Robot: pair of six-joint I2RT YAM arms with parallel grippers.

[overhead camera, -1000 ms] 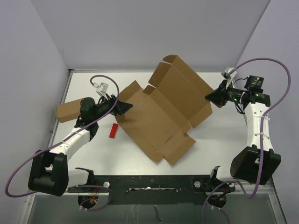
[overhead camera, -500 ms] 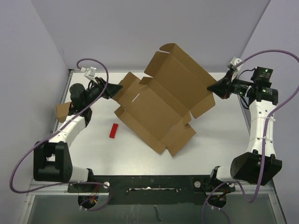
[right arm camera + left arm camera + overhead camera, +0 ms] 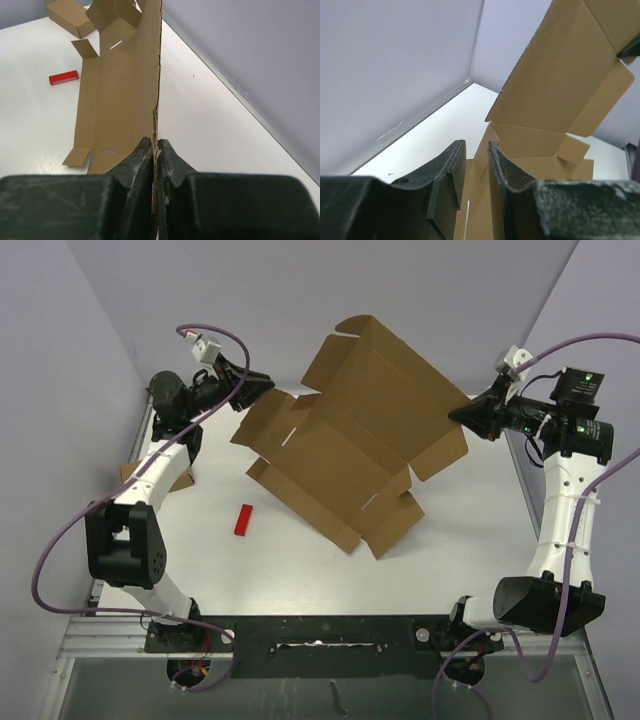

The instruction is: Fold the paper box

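Observation:
The paper box [image 3: 350,450] is a large brown cardboard mailer, opened out with flaps and slits, held tilted above the white table [image 3: 480,550] between both grippers. My left gripper [image 3: 262,388] is at its far-left flap. In the left wrist view the flap [image 3: 560,75] runs between the nearly closed fingers of the left gripper [image 3: 476,145]. My right gripper [image 3: 458,417] is shut on the box's right edge. In the right wrist view the cardboard [image 3: 125,100] stands edge-on, pinched in the right gripper [image 3: 155,142].
A small red block [image 3: 243,520] lies on the table left of the box, also in the right wrist view [image 3: 64,77]. A smaller brown cardboard box [image 3: 135,472] sits at the far left edge, partly behind my left arm. Purple walls close the back and sides.
Both grippers rose and moved toward the back, carrying the paper box up off the table; its left flap followed my left gripper.

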